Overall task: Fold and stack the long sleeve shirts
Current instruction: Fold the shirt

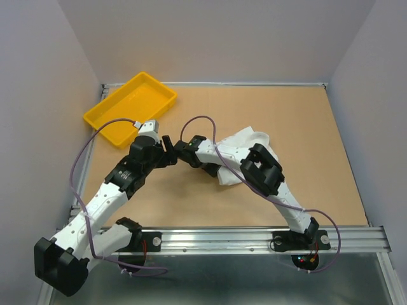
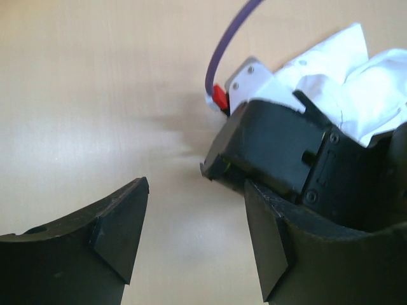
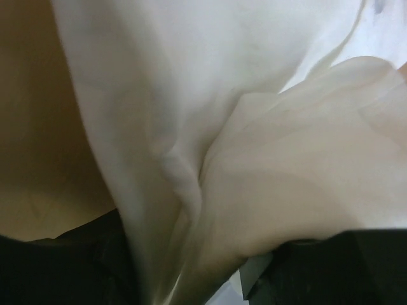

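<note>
Left pincer (image 2: 196, 190): jaws apart, high over bare bench (image 1: 191, 203). Right pincer (image 1: 180, 150): just beside left one, apparently buried in white shirt (image 1: 245, 141); clamped or not, cannot tell. Shirt crumpled, right of bench centre. Yellow tray (image 1: 137, 101): far-left corner.

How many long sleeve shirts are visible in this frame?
1. The white shirt lies crumpled on the table, right of centre, partly under the right arm. Another could be hidden within the bundle or beneath the arm.
</note>
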Robot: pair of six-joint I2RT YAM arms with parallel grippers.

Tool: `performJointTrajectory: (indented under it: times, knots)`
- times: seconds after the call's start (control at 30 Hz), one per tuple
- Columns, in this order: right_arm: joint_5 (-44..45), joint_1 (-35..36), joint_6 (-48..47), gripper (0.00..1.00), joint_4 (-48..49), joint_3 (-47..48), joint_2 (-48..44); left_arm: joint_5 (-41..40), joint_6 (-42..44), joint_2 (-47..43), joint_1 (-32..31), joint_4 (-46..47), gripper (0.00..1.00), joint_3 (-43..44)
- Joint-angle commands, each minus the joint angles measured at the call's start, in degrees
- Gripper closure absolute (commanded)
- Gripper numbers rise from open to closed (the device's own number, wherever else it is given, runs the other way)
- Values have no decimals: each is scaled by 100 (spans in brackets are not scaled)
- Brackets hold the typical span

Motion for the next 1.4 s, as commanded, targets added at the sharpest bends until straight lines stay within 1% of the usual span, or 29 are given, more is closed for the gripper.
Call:
performJointTrajectory:
  times: [0.0,0.07,0.1,0.3,0.37,0.43,0.47,0.5,0.53,0.6,0.7,0.73,0.77,0.87,0.9,0.93,0.97,1.0,1.03,1.07,1.1,1.13,1.17,1.2,1.23,1.27,1.3,1.33,1.37]
  knots:
    - [-476,419,92,39,188,-300,-488,-456,-116,-374,50,359,27,69]
    - [-721,472,110,34,188,-257,-586,-614,-142,-463,59,342,27,69]
    - [-792,507,110,30,171,-230,-673,-675,-159,-533,59,324,27,95]
    - [-1250,533,58,27,311,-151,-1051,-1360,-405,-972,76,166,27,157]
    - [-1338,534,49,27,364,-169,-1175,-1799,-581,-1376,76,140,28,157]
    - [-1443,534,31,27,468,-221,-1262,-2116,-730,-1850,76,139,22,131]
    - [-1565,534,22,27,530,-239,-1385,-2404,-739,-1991,76,157,16,130]
    - [-1654,534,31,27,583,-239,-1438,-2512,-739,-2123,76,166,14,130]
    - [-1881,534,5,27,679,-222,-1561,-2652,-652,-2324,76,201,13,139]
    - [-2075,525,-22,27,776,-47,-1658,-2706,-538,-2388,76,245,13,165]
    - [-2287,516,-4,27,812,165,-1825,-2715,-450,-2266,76,192,13,235]
    - [-2235,507,39,27,838,235,-1869,-2602,-415,-2239,76,218,12,218]
    - [-2148,472,101,24,847,227,-2000,-2522,-301,-2204,76,340,12,201]
    - [-2207,87,487,23,996,-45,-2299,-2162,-134,-2089,76,552,12,95]
    - [-2278,-211,688,23,1144,-185,-2605,-2057,58,-2020,85,744,12,17]
    - [-2357,-379,803,23,1224,-325,-2756,-1760,191,-1975,76,868,12,-19]
    - [-2488,-555,917,23,1312,-666,-2922,-1574,366,-1905,76,973,13,-54]
    - [-2542,-887,1101,23,1557,-861,-3324,-1337,707,-1748,76,1201,13,-98]
    - [-2560,-1064,1199,23,1698,-1063,-3520,-752,937,-1642,76,1290,12,-124]
    - [-2586,-1240,1330,21,1830,-1309,-3765,-433,1113,-1537,76,1474,12,-125]
    - [-2630,-1642,1567,18,2110,-1755,-3968,-117,1263,-1248,68,1667,13,-90]
    - [-2726,-1846,1682,17,2261,-2029,-4379,426,1586,-1063,59,1730,13,-46]
    - [-2944,-2083,1805,16,2401,-2267,-4574,736,1703,-878,41,1748,12,24]
    - [-3068,-2529,2015,12,2559,-2800,-4750,913,1860,-502,6,1765,12,103]
    - [-3409,-2760,2078,10,2892,-3058,-5152,1159,2149,-307,-124,1765,12,261]
    - [-3517,-2971,2131,8,3078,-3304,-5304,1187,2300,-114,-239,1713,12,358]
    - [-3805,-3182,2192,8,3236,-3567,-5480,1161,2423,80,-388,1678,12,472]
    - [-3947,-3584,2358,7,3490,-3988,-5612,996,2477,421,-772,1651,12,682]
    - [-4175,-3736,2464,6,3606,-4209,-5727,881,3017,581,-1002,1616,12,780]
